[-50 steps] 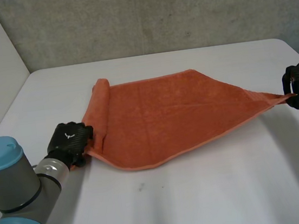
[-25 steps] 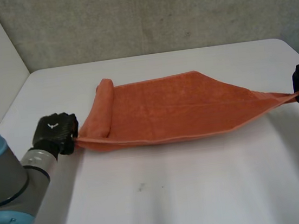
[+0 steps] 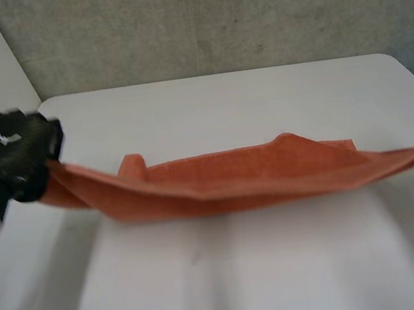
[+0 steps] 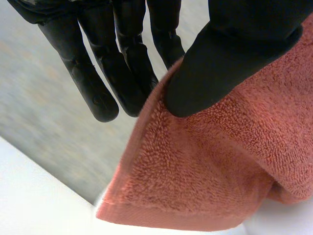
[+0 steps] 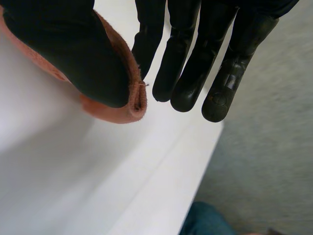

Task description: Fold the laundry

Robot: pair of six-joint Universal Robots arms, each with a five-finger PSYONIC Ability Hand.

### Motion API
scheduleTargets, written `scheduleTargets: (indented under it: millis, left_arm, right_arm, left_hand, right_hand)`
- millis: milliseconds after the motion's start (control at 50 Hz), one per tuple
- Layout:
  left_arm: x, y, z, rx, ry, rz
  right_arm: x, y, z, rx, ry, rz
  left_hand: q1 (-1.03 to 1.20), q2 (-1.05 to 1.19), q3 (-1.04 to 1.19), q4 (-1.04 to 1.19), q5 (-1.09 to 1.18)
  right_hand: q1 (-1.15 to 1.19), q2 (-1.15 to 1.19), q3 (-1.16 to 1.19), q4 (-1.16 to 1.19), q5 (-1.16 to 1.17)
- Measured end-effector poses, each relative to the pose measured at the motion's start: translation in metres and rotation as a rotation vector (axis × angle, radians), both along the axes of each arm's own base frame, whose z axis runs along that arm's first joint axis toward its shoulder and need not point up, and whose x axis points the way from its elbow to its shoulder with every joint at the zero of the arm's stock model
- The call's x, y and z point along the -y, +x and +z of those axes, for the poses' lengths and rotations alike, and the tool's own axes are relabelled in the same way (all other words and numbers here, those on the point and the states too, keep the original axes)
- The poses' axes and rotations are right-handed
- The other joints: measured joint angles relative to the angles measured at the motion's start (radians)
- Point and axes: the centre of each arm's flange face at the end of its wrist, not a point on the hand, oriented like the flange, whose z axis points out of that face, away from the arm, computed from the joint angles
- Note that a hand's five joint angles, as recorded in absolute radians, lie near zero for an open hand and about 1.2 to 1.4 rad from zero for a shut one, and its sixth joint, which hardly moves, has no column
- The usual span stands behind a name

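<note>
My left hand [image 3: 12,152] is mostly black. Its back carries a small white mark, perhaps a maker's logo, though it is too smeared to read. Seen from my left wrist, its fingers [image 4: 100,93] are slim, rounded bars built in jointed sections, with a dull sheen and blunt, domed tips. One tip has a faint round dimple pressed into it. The thumb [image 4: 230,54] is much broader, a smooth black pad with a soft, rubbery look. My right hand [image 5: 73,54] is made the same way: a wide black thumb and glossy black sectioned fingers [image 5: 220,93] with a shallow round dimple near the tip.
</note>
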Motion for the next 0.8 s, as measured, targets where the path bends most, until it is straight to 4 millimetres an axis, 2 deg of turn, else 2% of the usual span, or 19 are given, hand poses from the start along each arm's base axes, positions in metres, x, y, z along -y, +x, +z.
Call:
scheduleTargets:
  millis: [120,140,200,240,300,400,420,440,460,500,520,560,580,600,640,680,700,740,800]
  left_arm:
    - [0.021,-0.005,-0.052,0.092,0.187,-0.024]
    - [0.03,-0.006,-0.068,0.124,0.232,-0.032]
    - [0.045,-0.01,-0.088,0.17,0.282,-0.043]
    - [0.06,-0.013,-0.097,0.196,0.289,-0.046]
    - [0.086,-0.018,-0.097,0.216,0.249,-0.036]
    - [0.131,-0.029,-0.063,0.197,0.07,-0.004]
    - [0.147,-0.034,-0.038,0.172,-0.044,0.01]
    - [0.15,-0.036,-0.03,0.164,-0.078,0.013]
    - [0.16,-0.041,-0.001,0.129,-0.206,0.024]
    - [0.165,-0.044,0.025,0.093,-0.318,0.033]
    - [0.167,-0.046,0.055,0.05,-0.443,0.042]
    - [0.165,-0.046,0.086,-0.001,-0.572,0.054]
    - [0.163,-0.046,0.098,-0.024,-0.623,0.06]
    - [0.158,-0.044,0.123,-0.073,-0.724,0.073]
    - [0.151,-0.041,0.144,-0.125,-0.809,0.088]
    - [0.143,-0.036,0.16,-0.184,-0.87,0.115]
    - [0.142,-0.034,0.162,-0.194,-0.874,0.12]
    - [0.141,-0.032,0.162,-0.207,-0.873,0.129]
    - [0.141,-0.027,0.143,-0.213,-0.79,0.153]
  right_arm:
    - [0.014,0.002,-0.032,-0.036,0.128,0.002]
    - [0.019,0.004,-0.042,-0.047,0.155,0.0]
    - [0.032,0.011,-0.06,-0.079,0.193,-0.007]
    - [0.041,0.016,-0.068,-0.097,0.193,-0.009]
    - [0.061,0.029,-0.072,-0.117,0.144,-0.013]
    - [0.1,0.052,-0.051,-0.075,-0.052,-0.035]
    - [0.114,0.059,-0.034,-0.03,-0.15,-0.046]
    - [0.118,0.062,-0.026,-0.01,-0.189,-0.05]
    - [0.128,0.068,-0.002,0.057,-0.304,-0.061]
    - [0.135,0.073,0.02,0.123,-0.402,-0.066]
    - [0.139,0.076,0.045,0.197,-0.508,-0.068]
    - [0.14,0.078,0.072,0.282,-0.624,-0.067]
    - [0.14,0.078,0.081,0.308,-0.658,-0.066]
    - [0.137,0.077,0.099,0.363,-0.735,-0.064]
    - [0.129,0.074,0.129,0.452,-0.855,-0.056]
    - [0.115,0.07,0.154,0.532,-0.96,-0.041]
    - [0.112,0.069,0.157,0.545,-0.974,-0.038]
    - [0.109,0.068,0.159,0.558,-0.986,-0.033]
    - [0.102,0.067,0.151,0.567,-0.971,-0.021]
  left_hand:
    - [0.0,0.0,0.0,0.0,0.0]
    - [0.0,0.0,0.0,0.0,0.0]
    - [0.0,0.0,0.0,0.0,0.0]
    - [0.0,0.0,0.0,0.0,0.0]
    - [0.0,0.0,0.0,0.0,0.0]
    - [0.0,0.0,0.001,0.0,0.0]
    - [0.004,0.0,0.001,0.0,0.0]
    - [0.004,0.0,0.001,0.0,0.0]
    - [0.004,0.0,0.001,0.0,0.0]
    - [0.004,0.0,0.001,0.0,0.0]
    - [0.005,0.0,0.001,0.0,0.0]
    - [0.005,0.0,0.001,0.0,0.0]
    - [0.005,0.0,0.001,0.0,0.001]
    - [0.006,0.0,0.001,0.0,0.001]
    - [0.006,0.0,0.001,0.0,0.001]
    - [0.009,0.0,0.001,0.0,0.006]
    - [0.009,0.0,0.001,0.001,0.007]
    - [0.009,0.0,0.001,0.001,0.007]
    - [0.009,0.0,0.001,0.0,0.007]
  right_hand:
    - [0.0,0.0,0.0,0.0,0.0]
    - [0.0,0.0,0.0,0.0,0.0]
    - [0.0,0.0,0.0,0.0,0.0]
    - [0.0,0.0,0.0,0.0,0.0]
    - [0.0,0.0,0.0,0.0,0.0]
    - [0.0,0.0,0.0,0.0,0.0]
    - [0.0,0.0,0.0,0.0,0.0]
    - [0.0,0.0,0.0,0.0,0.0]
    - [0.0,0.0,0.0,0.0,0.0]
    - [0.0,0.0,0.0,0.0,0.0]
    - [0.0,0.0,0.0,0.0,0.0]
    - [0.0,0.0,0.0,0.0,0.0]
    - [0.0,0.0,0.0,0.0,0.0]
    - [0.0,0.0,0.0,0.0,0.0]
    - [0.0,0.0,0.0,0.0,0.0]
    - [0.0,0.0,0.0,0.0,0.0]
    - [0.0,0.0,0.0,0.0,0.0]
    - [0.0,0.0,0.0,0.0,0.0]
    - [0.0,0.0,0.0,0.0,0.002]
